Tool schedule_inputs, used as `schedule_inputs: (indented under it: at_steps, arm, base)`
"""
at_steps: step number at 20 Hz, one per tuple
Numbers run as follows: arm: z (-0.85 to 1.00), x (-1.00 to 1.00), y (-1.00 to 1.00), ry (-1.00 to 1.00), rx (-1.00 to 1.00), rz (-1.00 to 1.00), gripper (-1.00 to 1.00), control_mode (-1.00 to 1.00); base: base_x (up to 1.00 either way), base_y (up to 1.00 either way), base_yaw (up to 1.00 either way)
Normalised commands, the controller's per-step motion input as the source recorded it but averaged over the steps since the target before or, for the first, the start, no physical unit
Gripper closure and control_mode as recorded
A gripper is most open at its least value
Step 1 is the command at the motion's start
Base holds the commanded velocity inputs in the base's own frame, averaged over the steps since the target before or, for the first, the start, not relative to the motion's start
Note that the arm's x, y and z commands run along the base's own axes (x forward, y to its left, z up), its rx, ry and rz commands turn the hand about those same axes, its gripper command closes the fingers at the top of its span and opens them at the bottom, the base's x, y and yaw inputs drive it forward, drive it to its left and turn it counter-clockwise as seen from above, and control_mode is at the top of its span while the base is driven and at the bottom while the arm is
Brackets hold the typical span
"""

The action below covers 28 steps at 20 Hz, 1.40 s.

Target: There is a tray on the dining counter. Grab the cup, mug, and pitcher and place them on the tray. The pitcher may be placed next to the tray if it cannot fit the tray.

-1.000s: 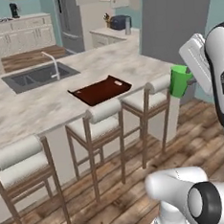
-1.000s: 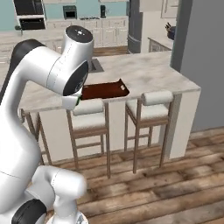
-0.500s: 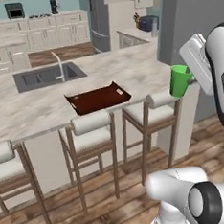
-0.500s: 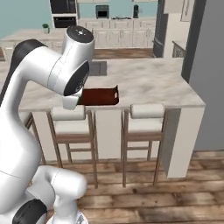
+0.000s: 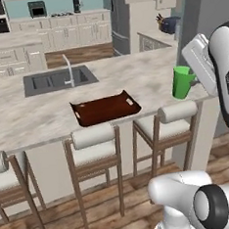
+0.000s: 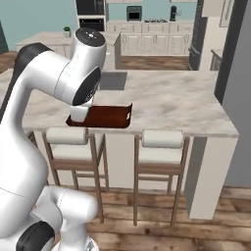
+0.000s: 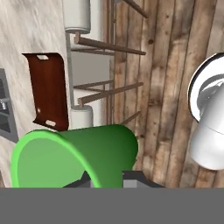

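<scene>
The fingers (image 7: 109, 177) are clamped on the green cup (image 5: 183, 82), held in the air off the dining counter's edge, well right of the tray (image 5: 105, 109). The tray is bare, so nothing is placed yet; mug and pitcher remain.

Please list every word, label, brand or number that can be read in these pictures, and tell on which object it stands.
Robot arm: a small dark vertical lettering on its white link, too blurred to read.
Tray, cup, dining counter: no text.
</scene>
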Motion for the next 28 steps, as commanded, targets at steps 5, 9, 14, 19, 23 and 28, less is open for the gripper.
schedule_inputs:
  at_steps: [5, 9, 14, 19, 23, 28]
  arm:
    - [0.0, 0.0, 0.0, 0.0, 0.0, 0.0, 1.0, 1.0]
    - [0.0, 0.0, 0.0, 0.0, 0.0, 0.0, 1.0, 1.0]
    - [0.0, 0.0, 0.0, 0.0, 0.0, 0.0, 1.0, 1.0]
    - [0.0, 0.0, 0.0, 0.0, 0.0, 0.0, 1.0, 1.0]
    - [0.0, 0.0, 0.0, 0.0, 0.0, 0.0, 1.0, 1.0]
    - [0.0, 0.0, 0.0, 0.0, 0.0, 0.0, 1.0, 1.0]
  base:
    - [0.55, 0.08, 0.0]
    - [0.6, 0.13, 0.0]
    - [0.57, 0.11, 0.02]
    - [0.44, 0.15, 0.03]
    - [0.3, 0.13, 0.05]
    - [0.33, 0.01, 0.17]
